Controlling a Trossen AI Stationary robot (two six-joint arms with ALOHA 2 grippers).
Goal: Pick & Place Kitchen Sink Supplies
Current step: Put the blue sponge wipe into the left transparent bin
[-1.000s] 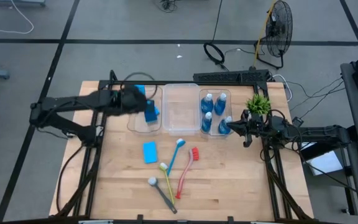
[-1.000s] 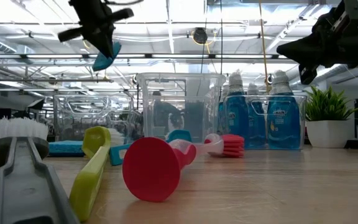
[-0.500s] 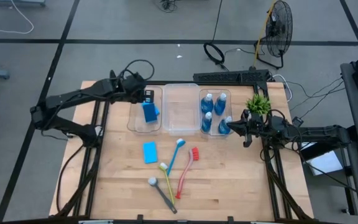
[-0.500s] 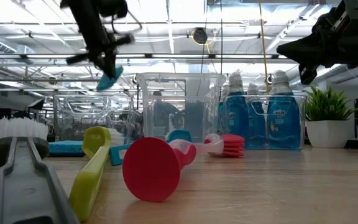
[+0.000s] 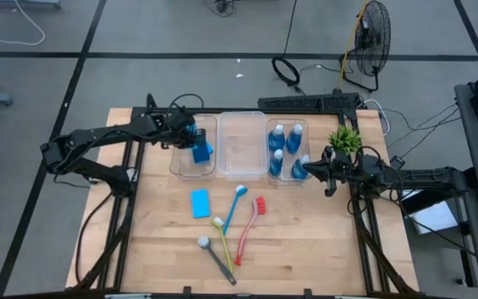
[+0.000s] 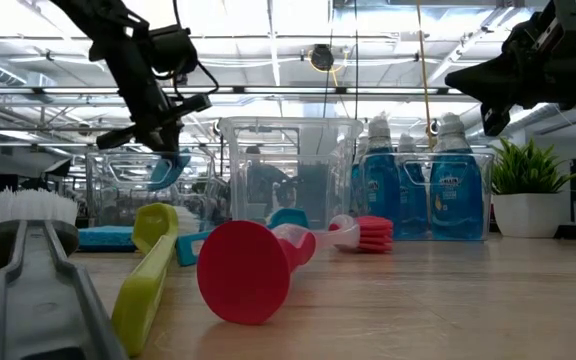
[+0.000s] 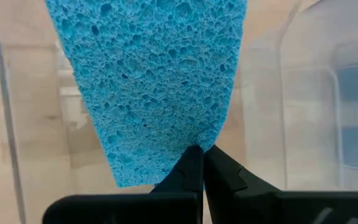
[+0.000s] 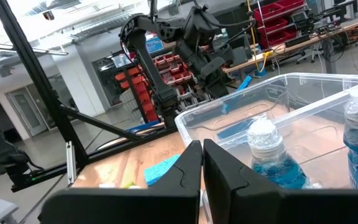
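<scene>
One blue sponge [image 7: 148, 87] pinched in left gripper [image 7: 202, 152] over left bin [image 5: 193, 154]; right gripper [image 8: 202, 149] pressed together.

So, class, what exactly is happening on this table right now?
The left claw is shut on a flat blue rectangular sponge, holding it over the left clear plastic bin. The right claw hangs shut beside the right clear bin holding small clear bottles of blue liquid. Another blue sponge and four long-handled brushes lie on the wooden table; the middle clear bin looks empty.
</scene>
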